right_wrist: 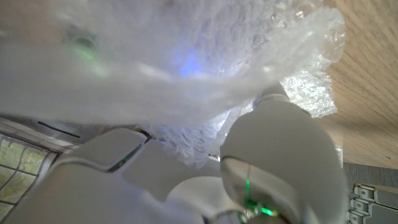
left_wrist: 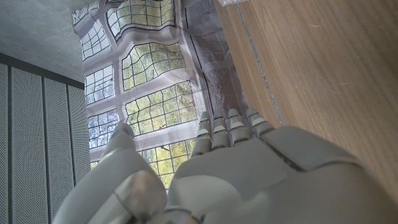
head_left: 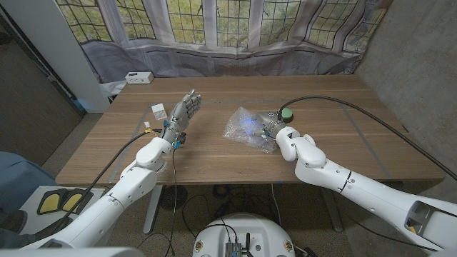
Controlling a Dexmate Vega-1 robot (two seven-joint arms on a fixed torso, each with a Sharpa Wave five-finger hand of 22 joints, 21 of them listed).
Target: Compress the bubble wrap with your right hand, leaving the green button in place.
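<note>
Wooden worktop (head_left: 214, 153) below leaded windows.
Right hand (head_left: 273, 130), fingers buried in bubble wrap (head_left: 246, 126), pressing; green button (head_left: 285, 113) beside, clear; left hand (head_left: 183, 112) spread.

Clear bubble wrap (head_left: 248, 126) (blue glint inside), green button (head_left: 285, 113), brown table (head_left: 214, 153).

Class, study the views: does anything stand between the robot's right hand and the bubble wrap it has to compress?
Nothing visible does. The right hand is already against the bubble wrap, which bunches over its fingers in the right wrist view. The green button sits beside the wrap, off that path.
</note>
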